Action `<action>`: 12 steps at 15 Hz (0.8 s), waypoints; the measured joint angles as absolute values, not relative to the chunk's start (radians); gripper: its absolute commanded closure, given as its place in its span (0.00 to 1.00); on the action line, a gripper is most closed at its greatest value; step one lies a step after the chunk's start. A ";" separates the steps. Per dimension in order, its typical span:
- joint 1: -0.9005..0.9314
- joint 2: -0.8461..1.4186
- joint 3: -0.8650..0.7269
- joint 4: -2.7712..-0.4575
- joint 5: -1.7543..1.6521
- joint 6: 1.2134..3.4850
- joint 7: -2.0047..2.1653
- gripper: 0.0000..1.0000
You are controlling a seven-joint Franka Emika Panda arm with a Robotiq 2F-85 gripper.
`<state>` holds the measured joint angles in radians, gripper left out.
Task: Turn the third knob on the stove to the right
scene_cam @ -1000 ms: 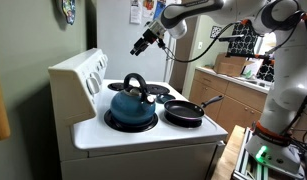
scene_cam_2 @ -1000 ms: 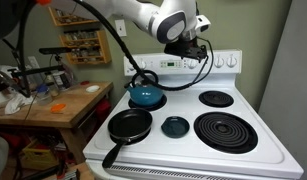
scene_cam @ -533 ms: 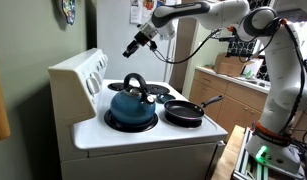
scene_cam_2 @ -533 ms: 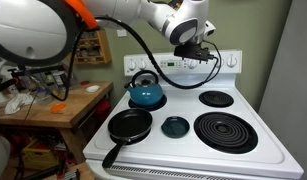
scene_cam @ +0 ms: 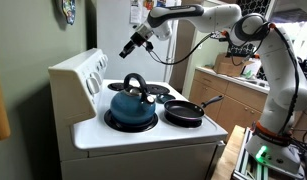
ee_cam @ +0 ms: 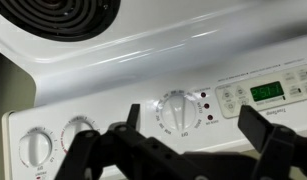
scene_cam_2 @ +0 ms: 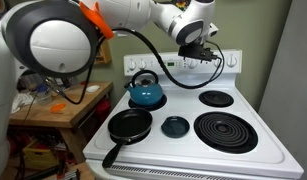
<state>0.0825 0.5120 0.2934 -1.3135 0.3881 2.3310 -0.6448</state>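
The white stove (scene_cam: 143, 135) has a raised back panel (scene_cam: 81, 72) with small knobs. In the wrist view three white knobs show on the panel: two at lower left (ee_cam: 33, 148) (ee_cam: 78, 130) and a third knob (ee_cam: 176, 110) in the middle. My gripper (ee_cam: 191, 122) is open, its two dark fingers (ee_cam: 128, 115) standing either side of that third knob, short of it. In both exterior views the gripper (scene_cam: 127, 49) (scene_cam_2: 198, 56) hovers just in front of the back panel (scene_cam_2: 233, 62), above the cooktop.
A blue kettle (scene_cam: 131, 105) (scene_cam_2: 146, 94) sits on a rear burner and a black frying pan (scene_cam: 185, 112) (scene_cam_2: 128, 125) on a front one. A green digital display (ee_cam: 265, 92) lies right of the knob. A wooden counter (scene_cam_2: 53, 105) stands beside the stove.
The gripper has moved closer to the back panel over the last second, mostly in the first half, and stays open.
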 measured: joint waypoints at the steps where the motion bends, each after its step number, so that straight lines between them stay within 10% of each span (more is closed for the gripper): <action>1: 0.083 0.512 0.293 -1.314 0.388 2.331 -0.645 0.00; 12: 0.100 0.663 0.344 -1.170 0.399 2.340 -0.675 0.00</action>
<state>0.0996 0.6633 0.3442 -1.1703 0.3987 2.3396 -0.6752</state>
